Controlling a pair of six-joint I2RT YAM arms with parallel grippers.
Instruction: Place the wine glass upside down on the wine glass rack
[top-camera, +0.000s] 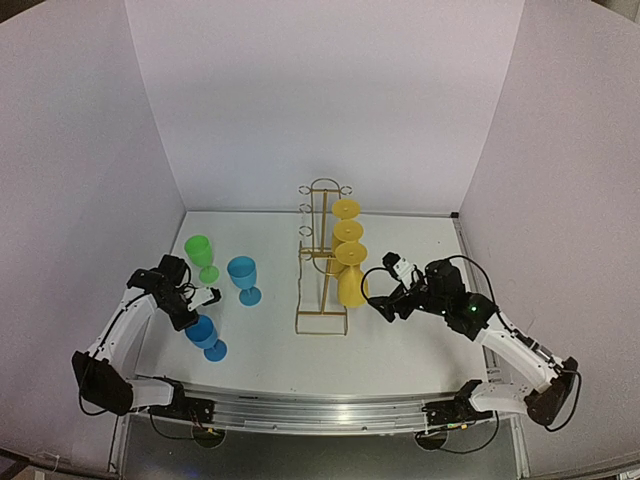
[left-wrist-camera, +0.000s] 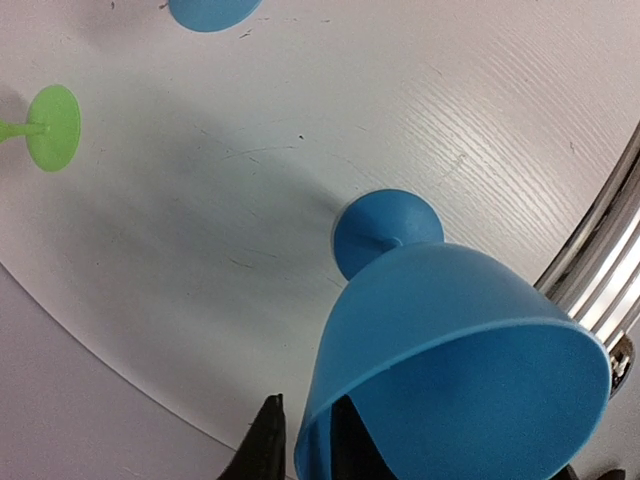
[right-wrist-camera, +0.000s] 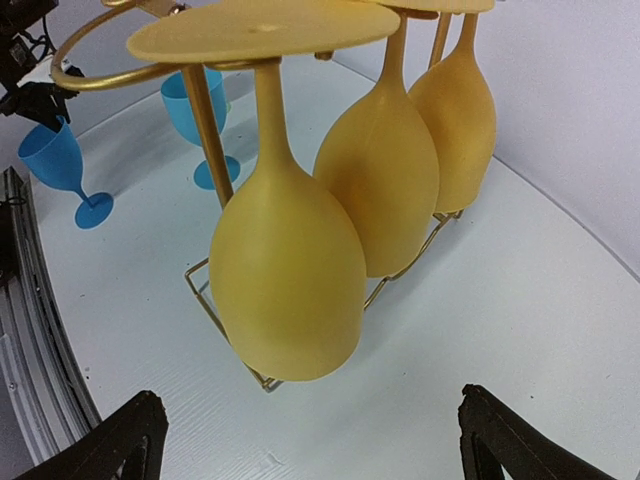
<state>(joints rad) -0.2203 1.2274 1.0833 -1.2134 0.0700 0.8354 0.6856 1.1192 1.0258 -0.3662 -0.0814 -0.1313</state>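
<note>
The gold wire wine glass rack (top-camera: 322, 255) stands mid-table; three yellow glasses hang upside down on its right side, and they fill the right wrist view (right-wrist-camera: 285, 280). My left gripper (top-camera: 198, 312) is shut on the rim of a blue wine glass (top-camera: 206, 338), which tilts at the front left. In the left wrist view one finger (left-wrist-camera: 265, 440) is outside the bowl (left-wrist-camera: 460, 370) and one is inside. I cannot tell whether its foot (left-wrist-camera: 388, 228) touches the table. My right gripper (top-camera: 383, 300) is open and empty, just right of the rack's front, fingertips (right-wrist-camera: 130, 440) wide apart.
A second blue glass (top-camera: 243, 278) and a green glass (top-camera: 201, 255) stand upright left of the rack. The rack's left-side rings (top-camera: 304, 210) hold nothing. A metal rail (top-camera: 320, 405) runs along the table's front edge, close to the held glass (left-wrist-camera: 600, 260).
</note>
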